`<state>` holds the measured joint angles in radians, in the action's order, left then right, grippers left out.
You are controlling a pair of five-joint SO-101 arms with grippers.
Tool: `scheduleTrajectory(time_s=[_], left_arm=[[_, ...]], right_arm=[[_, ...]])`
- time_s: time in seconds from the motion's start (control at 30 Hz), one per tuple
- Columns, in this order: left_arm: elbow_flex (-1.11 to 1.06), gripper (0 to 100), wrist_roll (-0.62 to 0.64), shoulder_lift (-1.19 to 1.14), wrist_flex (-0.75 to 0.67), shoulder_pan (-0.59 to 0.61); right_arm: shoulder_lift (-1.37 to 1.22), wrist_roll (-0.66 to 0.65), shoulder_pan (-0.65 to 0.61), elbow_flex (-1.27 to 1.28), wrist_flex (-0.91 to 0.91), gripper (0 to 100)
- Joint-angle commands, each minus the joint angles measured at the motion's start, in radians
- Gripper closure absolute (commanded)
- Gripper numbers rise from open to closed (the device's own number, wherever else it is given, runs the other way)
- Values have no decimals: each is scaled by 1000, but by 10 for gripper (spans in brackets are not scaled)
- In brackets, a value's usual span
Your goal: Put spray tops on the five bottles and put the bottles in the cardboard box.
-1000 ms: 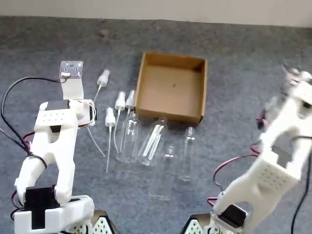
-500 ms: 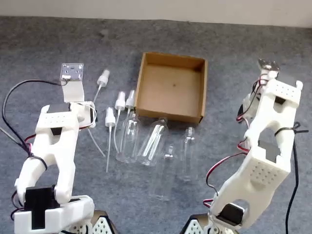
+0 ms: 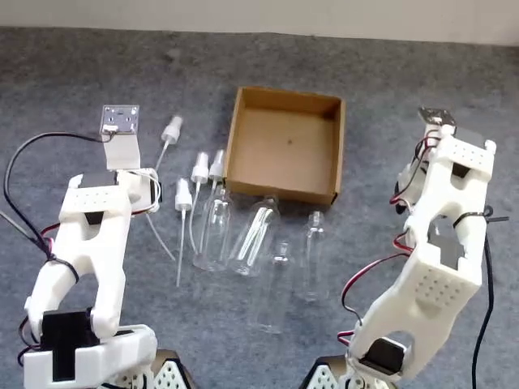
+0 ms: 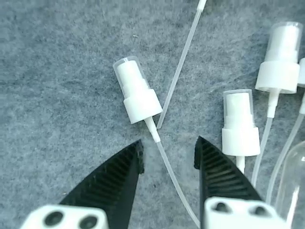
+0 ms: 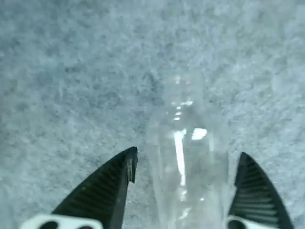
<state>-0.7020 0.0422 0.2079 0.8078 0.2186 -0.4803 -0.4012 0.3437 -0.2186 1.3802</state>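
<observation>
My left gripper (image 4: 167, 157) is open just above the grey mat, its black fingertips either side of the thin tube of a white spray top (image 4: 138, 98). Four more spray tops (image 4: 240, 126) (image 4: 281, 62) lie beside it. My right gripper (image 5: 187, 160) is open around a clear bottle (image 5: 183, 148) lying on the mat, with no contact visible. From above, the cardboard box (image 3: 328, 150) sits mid-table, with clear bottles (image 3: 212, 227) (image 3: 253, 235) (image 3: 277, 284) (image 3: 310, 255) lying in front of it and spray tops (image 3: 199, 168) (image 3: 183, 194) to their left.
The left arm (image 3: 93, 235) stands at the near left with its cable looping outward. The right arm (image 3: 450, 211) rises at the near right, covering the mat beneath it. One spray top (image 3: 172, 130) lies apart, left of the box.
The right arm has swung in from the right edge toward the table's middle and steadied. The left arm has barely shifted.
</observation>
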Motion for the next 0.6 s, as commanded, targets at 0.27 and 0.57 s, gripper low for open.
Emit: scheduleTrajectory(time_s=[0.27,0.57], left_arm=[[5,860,0,4,-18,4],[5,860,0,4,-18,4]], right_arm=[[13,-60,-21,-44,-2,707],[13,-84,-30,-59,-10,789]])
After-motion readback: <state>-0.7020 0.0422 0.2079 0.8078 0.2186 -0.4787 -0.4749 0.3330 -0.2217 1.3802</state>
